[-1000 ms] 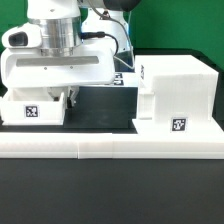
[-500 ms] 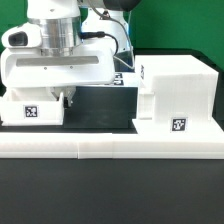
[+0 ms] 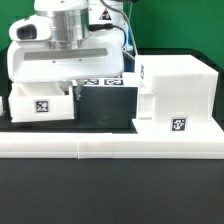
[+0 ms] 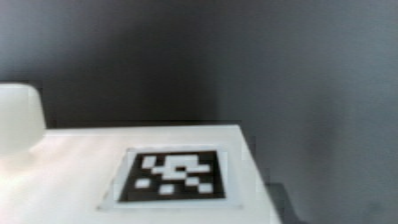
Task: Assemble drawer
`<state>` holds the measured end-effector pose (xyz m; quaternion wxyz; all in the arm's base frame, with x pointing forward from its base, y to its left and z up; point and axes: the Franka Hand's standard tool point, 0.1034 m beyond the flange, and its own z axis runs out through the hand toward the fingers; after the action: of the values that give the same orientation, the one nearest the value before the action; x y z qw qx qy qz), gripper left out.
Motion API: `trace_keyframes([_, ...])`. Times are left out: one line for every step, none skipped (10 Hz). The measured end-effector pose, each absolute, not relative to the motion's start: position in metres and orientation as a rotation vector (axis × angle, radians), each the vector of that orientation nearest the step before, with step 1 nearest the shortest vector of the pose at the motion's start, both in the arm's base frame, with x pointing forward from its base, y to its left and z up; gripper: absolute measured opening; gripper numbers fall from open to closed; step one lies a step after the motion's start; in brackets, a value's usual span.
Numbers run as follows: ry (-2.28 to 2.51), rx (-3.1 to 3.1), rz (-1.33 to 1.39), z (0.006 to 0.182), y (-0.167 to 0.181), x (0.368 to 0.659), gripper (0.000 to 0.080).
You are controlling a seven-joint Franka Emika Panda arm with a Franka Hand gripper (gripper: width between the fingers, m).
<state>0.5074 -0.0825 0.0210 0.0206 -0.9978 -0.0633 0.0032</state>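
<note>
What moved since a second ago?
The gripper and the tray moved together toward the exterior view's right, nearer the housing, and slightly up. The gripper grips the tray. The housing and the barrier stayed put.

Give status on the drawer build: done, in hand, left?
Done: nothing visibly fitted; the housing stands apart on the exterior view's right. In hand: the hand is low, gripping a tray on that view's left. Left: carry the tray across and slide it into the housing.
</note>
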Motion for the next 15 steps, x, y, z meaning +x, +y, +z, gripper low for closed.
trace_keyframes([-0.214, -3.089, 0.02, 0.0174, -0.0765, 0.5061, 0.0042])
trace_keyframes([-0.233, -3.087, 0.02, 0.0171, -0.0738, 0.5064, 0.0042])
trace_keyframes([-0.259, -3.085, 0.021, 0.0168, -0.0753, 0.5059, 0.0042])
trace_keyframes([-0.254, -3.085, 0.021, 0.0165, -0.0758, 0.5056, 0.0042])
trace_keyframes([-0.265, -3.085, 0.022, 0.0163, -0.076, 0.5054, 0.0042])
trace_keyframes([-0.437, -3.071, 0.024, 0.0164, -0.0774, 0.5053, 0.0042])
trace_keyframes([-0.612, -3.049, 0.023, 0.0173, -0.0768, 0.5071, 0.0042])
trace_keyframes([-0.757, -3.023, 0.027, 0.017, -0.0708, 0.5092, 0.0042])
trace_keyframes([-0.93, -2.977, 0.028, 0.0169, -0.0683, 0.5123, 0.0042])
trace_keyframes([-1.006, -2.954, 0.027, 0.0186, -0.0708, 0.5149, 0.0042])
trace_keyframes([-1.049, -2.94, 0.03, 0.0175, -0.072, 0.5135, 0.0042])
trace_keyframes([-1.13, -2.911, 0.032, 0.0174, -0.073, 0.5132, 0.0042])
trace_keyframes([-1.204, -2.884, 0.035, 0.0174, -0.0741, 0.513, 0.0042])
trace_keyframes([-1.33, -2.832, 0.042, 0.0169, -0.0756, 0.5125, 0.0042])
trace_keyframes([-1.453, -2.783, 0.048, 0.0159, -0.0739, 0.5143, 0.0042])
